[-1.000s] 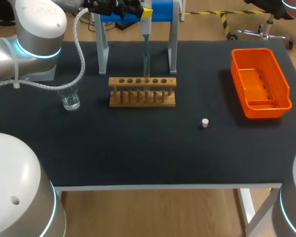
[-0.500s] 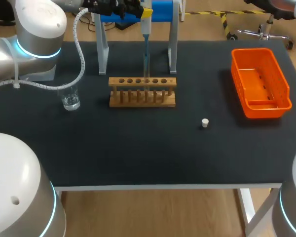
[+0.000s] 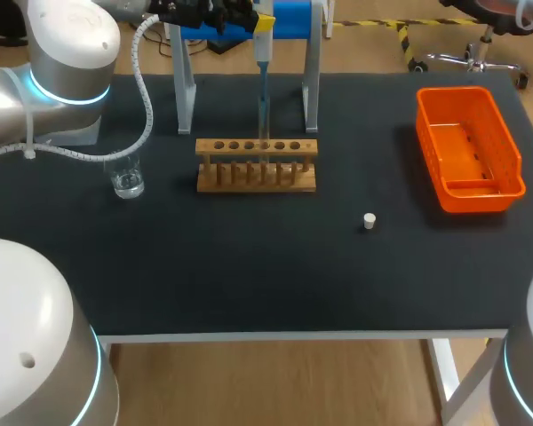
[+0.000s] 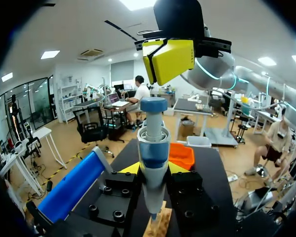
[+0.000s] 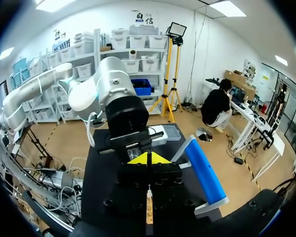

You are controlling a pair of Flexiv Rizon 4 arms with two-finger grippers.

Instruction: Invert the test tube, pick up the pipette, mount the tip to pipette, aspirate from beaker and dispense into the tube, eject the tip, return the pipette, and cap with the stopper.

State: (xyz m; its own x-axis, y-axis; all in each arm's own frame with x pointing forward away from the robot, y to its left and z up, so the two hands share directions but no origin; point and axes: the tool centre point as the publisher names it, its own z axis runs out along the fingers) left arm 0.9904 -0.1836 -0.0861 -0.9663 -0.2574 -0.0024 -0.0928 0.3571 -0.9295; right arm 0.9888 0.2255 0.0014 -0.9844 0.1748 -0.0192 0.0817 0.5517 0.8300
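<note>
Pipette: upright at the far middle of the table, clenched between the left gripper fingers; lower end at the wooden rack.
Test tube: cannot be told apart from the pipette's lower end.
Right gripper: yellow tips pressed together, empty, close over the pipette's top; contact unclear; cut off in the head view.
Beaker: left of the rack.
Stopper: nearer, right of the rack.
Orange basket: far right.

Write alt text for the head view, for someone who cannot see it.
The left arm holds a pipette upright over a wooden test tube rack. A glass beaker stands left of the rack, a white stopper lies nearer the front, and an orange basket sits at the right.
</note>
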